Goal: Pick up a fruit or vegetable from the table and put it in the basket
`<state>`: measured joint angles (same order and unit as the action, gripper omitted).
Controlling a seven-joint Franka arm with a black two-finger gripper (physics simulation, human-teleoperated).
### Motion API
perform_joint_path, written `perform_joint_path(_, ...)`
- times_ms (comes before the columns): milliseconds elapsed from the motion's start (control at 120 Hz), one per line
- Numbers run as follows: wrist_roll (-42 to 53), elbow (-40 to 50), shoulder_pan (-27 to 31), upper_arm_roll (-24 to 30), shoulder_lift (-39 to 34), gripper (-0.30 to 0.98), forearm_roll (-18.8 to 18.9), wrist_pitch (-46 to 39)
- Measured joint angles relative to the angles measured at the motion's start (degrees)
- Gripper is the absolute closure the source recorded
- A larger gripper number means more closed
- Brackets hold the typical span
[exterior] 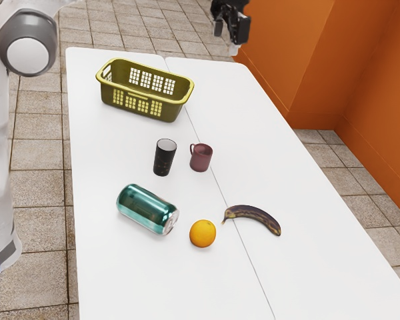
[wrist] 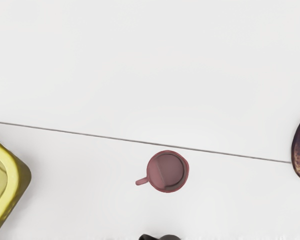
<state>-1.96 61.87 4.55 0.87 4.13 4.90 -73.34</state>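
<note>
Banana (exterior: pixel 255 215) and orange (exterior: pixel 203 233) are both on the white table (exterior: pixel 133 283), out of the basket (exterior: pixel 137 110). The banana is dark and bent, and it lies over the thin line (exterior: pixel 259 280) on the table. The orange is round and bright. It sits near the banana, between it and the big green can (exterior: pixel 147 209), and does not touch them. The can lies on its side. The yellow-green basket is well apart from the fruit, at the far end of the table.

A black cup (exterior: pixel 163 160) and a dark red mug (exterior: pixel 201 159) stand side by side, a little apart, between the basket and the fruit. In the wrist view, the mug is upright next to the thin line, and its handle points to the basket side. One end of the banana is at that line too.

The black gripper (exterior: pixel 230 37) is up high, away from the fruit. I cannot tell if it is open or closed. Orange walls (exterior: pixel 287 60) rise past the table, and square tiles (exterior: pixel 40 227) cover the floor.
</note>
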Motion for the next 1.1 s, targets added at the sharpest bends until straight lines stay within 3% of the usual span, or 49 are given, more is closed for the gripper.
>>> perform_joint_path(133, -0.16, 0.42, -5.75, 0.87, 1.63, 0.00, 2.11, 1.11)
perform_joint_path(233, -0.32, 0.26, -5.95, 2.48, 3.63, 0.00, 3.77, 2.43)
perform_joint_path(383, -0.54, 0.23, -5.30, 2.98, 3.93, 0.00, 3.02, 3.87)
perform_joint_path(467, 0.14, 1.96, -5.73, 6.07, 4.11, 0.00, 2.85, 3.80)
perform_joint_path(700, 5.91, 10.54, -6.13, 11.38, 8.52, 0.00, 1.81, -4.81)
perform_joint_path(883, 9.27, 19.68, -5.20, 11.75, 9.68, 0.00, 0.30, -13.23)
perform_joint_path(1100, 11.95, 21.75, -5.61, 11.58, 12.74, 0.00, -4.48, -22.53)
